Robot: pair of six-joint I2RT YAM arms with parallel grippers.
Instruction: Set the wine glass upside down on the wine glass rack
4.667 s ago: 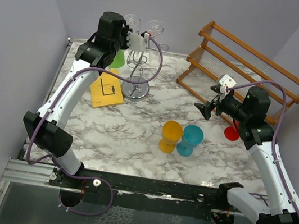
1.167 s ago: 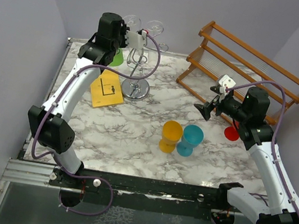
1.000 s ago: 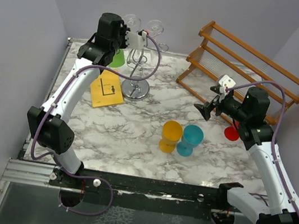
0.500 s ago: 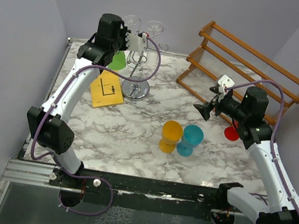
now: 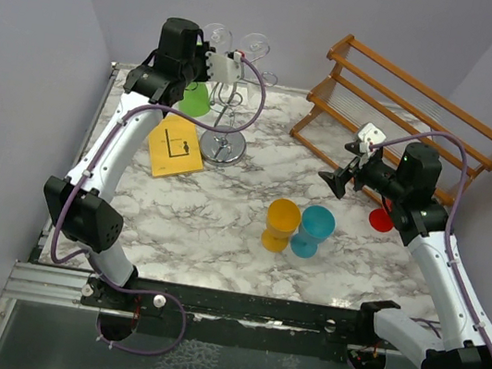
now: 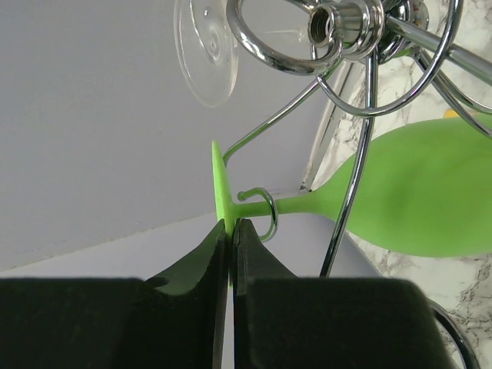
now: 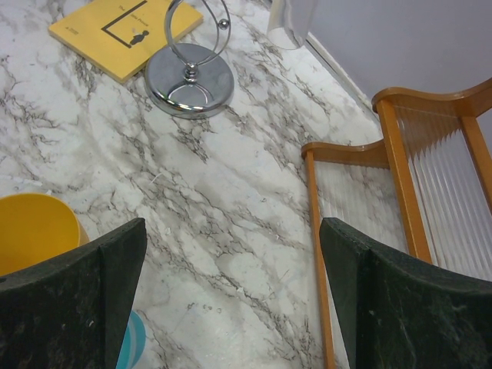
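The chrome wine glass rack (image 5: pixel 224 134) stands at the back left; its scroll arms (image 6: pixel 338 31) fill the left wrist view and its disc base (image 7: pixel 189 80) shows in the right wrist view. A green wine glass (image 6: pixel 419 196) hangs upside down, its stem in a curled arm. My left gripper (image 6: pixel 231 231) is shut on the glass's flat green foot (image 6: pixel 219 184). In the top view the gripper (image 5: pixel 210 67) is at the rack's top, the green bowl (image 5: pixel 192 99) below it. My right gripper (image 7: pixel 234 292) is open and empty above the marble, right of centre (image 5: pixel 342 172).
Clear glasses (image 5: pixel 254 47) hang on the rack's far side. A yellow card (image 5: pixel 175 147) lies beside the base. Yellow (image 5: pixel 281 223) and teal (image 5: pixel 316 228) glasses stand mid-table, a red one (image 5: pixel 381 219) by the right arm. A wooden slatted rack (image 5: pixel 406 116) is at the back right.
My left gripper has sunk slightly at the rack's top, still holding the green glass. The right gripper has barely moved.
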